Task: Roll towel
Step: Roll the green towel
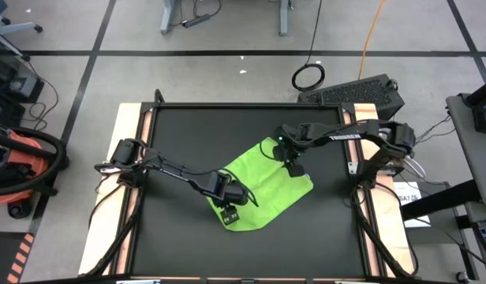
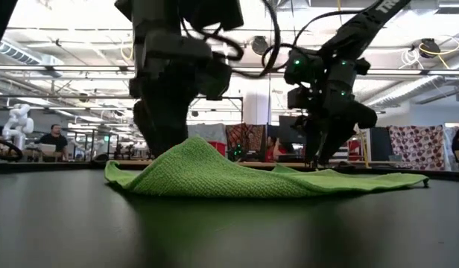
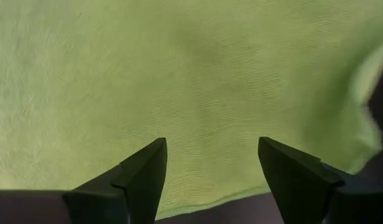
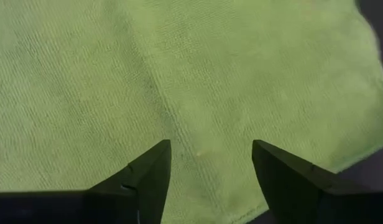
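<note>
The lime-green towel (image 1: 265, 186) lies spread on the black mat (image 1: 180, 237), with a raised hump (image 2: 191, 149) at its near left part. My left gripper (image 1: 232, 207) is open and points down over the towel's near left corner; the left wrist view shows the cloth (image 3: 204, 93) between its fingers, close to an edge (image 3: 210, 202). My right gripper (image 1: 294, 167) is open and points down over the towel's far right part. The right wrist view shows the cloth (image 4: 198, 81) there, near an edge (image 4: 285, 193). My left gripper's open fingers (image 3: 145, 174) reach down to the towel just inside its edge, and I cannot tell whether the tips touch the cloth. My right gripper's open fingers (image 4: 151, 174) reach down to the towel (image 2: 319, 167), and I cannot tell whether they touch it.
The mat has bare room to the left of and nearer than the towel. The table's light wooden rims (image 1: 131, 158) run along both sides. A black box (image 1: 357, 93) and a cable coil (image 1: 308, 76) lie beyond the far edge.
</note>
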Tool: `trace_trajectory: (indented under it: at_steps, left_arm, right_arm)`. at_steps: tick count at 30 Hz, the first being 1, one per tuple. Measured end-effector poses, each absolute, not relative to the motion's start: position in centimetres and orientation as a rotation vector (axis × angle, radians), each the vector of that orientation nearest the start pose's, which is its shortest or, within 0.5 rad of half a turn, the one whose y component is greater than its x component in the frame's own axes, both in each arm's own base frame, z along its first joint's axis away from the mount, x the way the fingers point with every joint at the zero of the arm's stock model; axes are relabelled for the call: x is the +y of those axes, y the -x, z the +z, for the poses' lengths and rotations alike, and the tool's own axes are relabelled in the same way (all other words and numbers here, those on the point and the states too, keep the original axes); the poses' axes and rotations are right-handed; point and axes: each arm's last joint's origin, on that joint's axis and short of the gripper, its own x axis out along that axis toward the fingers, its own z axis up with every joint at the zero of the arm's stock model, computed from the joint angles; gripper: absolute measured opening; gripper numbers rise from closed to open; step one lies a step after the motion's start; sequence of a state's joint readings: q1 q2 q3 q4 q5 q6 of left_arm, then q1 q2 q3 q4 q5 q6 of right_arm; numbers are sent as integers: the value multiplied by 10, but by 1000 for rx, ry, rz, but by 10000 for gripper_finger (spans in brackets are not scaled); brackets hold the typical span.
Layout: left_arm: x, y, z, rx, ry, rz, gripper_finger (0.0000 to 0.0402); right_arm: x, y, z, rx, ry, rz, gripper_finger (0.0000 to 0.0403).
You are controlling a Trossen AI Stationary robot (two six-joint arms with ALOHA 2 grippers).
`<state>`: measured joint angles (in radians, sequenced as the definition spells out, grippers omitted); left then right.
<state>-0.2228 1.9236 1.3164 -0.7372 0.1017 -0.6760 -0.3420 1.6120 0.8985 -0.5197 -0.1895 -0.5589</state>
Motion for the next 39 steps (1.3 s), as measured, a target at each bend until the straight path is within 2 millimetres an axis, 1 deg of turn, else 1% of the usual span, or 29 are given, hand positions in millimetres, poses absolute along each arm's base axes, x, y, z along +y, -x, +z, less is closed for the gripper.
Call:
trace_trajectory:
  at_steps: [4,7,13,16,18,20,24,26,27,31,33,35,37,39]
  left_arm:
    - [-87,-355,159,1387,511,176,252]
    - [-88,-354,153,1377,544,158,249]
    - [-87,-347,142,1370,563,203,248]
    - [-87,-345,140,1374,563,209,237]
    - [-87,-345,140,1374,549,200,221]
    - [-86,-344,139,1379,528,193,200]
    - [-85,-344,139,1385,492,180,145]
    - [-86,-344,138,1388,483,166,115]
    - [-86,-344,138,1387,485,160,99]
    - [-87,-345,139,1391,490,127,38]
    - [-88,-344,143,1396,482,106,13]
    - [-88,-342,148,1390,481,102,7]
    - [-87,-339,160,1368,477,100,8]
    - [-85,-333,177,1346,455,86,7]
  right_arm:
    - [-93,-278,154,1238,182,256,199]
    - [-93,-280,148,1268,168,305,197]
    - [-94,-283,138,1292,172,315,195]
    - [-95,-284,135,1294,173,318,179]
    - [-95,-285,135,1293,177,318,154]
    - [-95,-285,135,1292,178,320,121]
    - [-94,-284,134,1294,162,330,45]
    - [-94,-284,134,1298,148,328,15]
    - [-94,-283,134,1301,144,326,8]
    - [-93,-281,133,1326,114,311,8]
    - [-93,-280,136,1331,105,300,4]
    - [-91,-276,141,1344,92,286,3]
    - [-90,-272,150,1344,76,269,2]
    - [-90,-270,167,1318,69,242,1]
